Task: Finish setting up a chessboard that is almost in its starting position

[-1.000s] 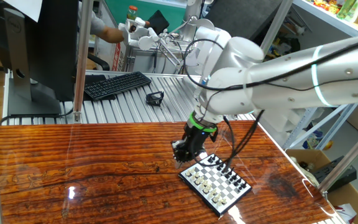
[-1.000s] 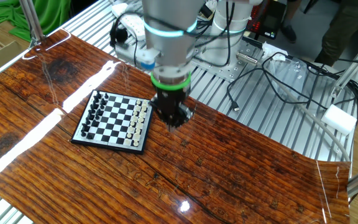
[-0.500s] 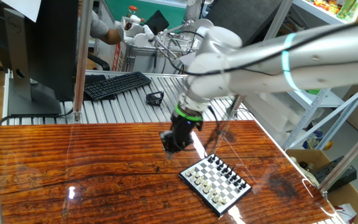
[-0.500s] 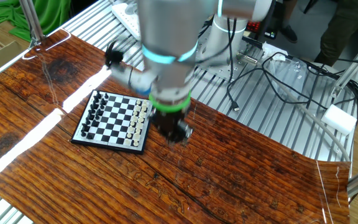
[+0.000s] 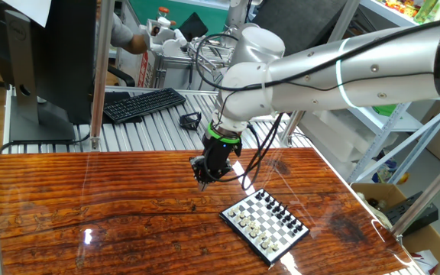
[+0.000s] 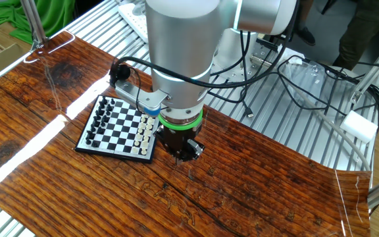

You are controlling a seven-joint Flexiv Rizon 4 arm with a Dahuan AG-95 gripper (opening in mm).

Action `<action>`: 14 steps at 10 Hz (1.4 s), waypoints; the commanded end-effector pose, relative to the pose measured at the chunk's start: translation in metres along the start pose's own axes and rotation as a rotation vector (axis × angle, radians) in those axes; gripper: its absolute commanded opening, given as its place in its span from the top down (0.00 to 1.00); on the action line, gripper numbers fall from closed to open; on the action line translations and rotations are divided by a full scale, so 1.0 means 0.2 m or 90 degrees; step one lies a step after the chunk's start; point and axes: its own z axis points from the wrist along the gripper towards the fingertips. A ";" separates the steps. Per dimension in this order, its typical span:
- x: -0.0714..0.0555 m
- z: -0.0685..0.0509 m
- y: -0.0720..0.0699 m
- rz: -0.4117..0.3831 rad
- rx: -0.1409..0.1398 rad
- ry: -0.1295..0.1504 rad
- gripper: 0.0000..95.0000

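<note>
The chessboard [image 5: 265, 222] is a small checkered board with a dark rim lying on the wooden table, with rows of tiny black and white pieces; it also shows in the other fixed view [image 6: 120, 126]. My gripper [image 5: 203, 180] hangs low over the bare wood beside the board, off its white-piece side [image 6: 184, 157]. The fingers are small and dark, and I cannot tell whether they are open or shut, or whether a piece is between them.
A black keyboard [image 5: 143, 104] and a small black object [image 5: 190, 120] lie on the metal slatted surface behind the wood. A monitor [image 5: 48, 61] and a metal post [image 5: 100, 72] stand at the back left. Cables [image 6: 295, 82] lie near the arm's base.
The gripper has moved away from the board's edge, out over the bare wood, and the arm has swung with it. The board has not moved.
</note>
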 end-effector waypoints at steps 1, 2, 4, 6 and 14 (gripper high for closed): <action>0.00 0.00 0.00 0.002 0.001 -0.001 1.00; 0.00 0.00 0.00 0.003 0.002 0.003 1.00; 0.00 0.00 0.00 0.002 0.003 0.003 1.00; 0.00 0.00 0.00 0.000 0.005 0.005 1.00; 0.00 0.01 0.00 -0.014 0.010 -0.016 1.00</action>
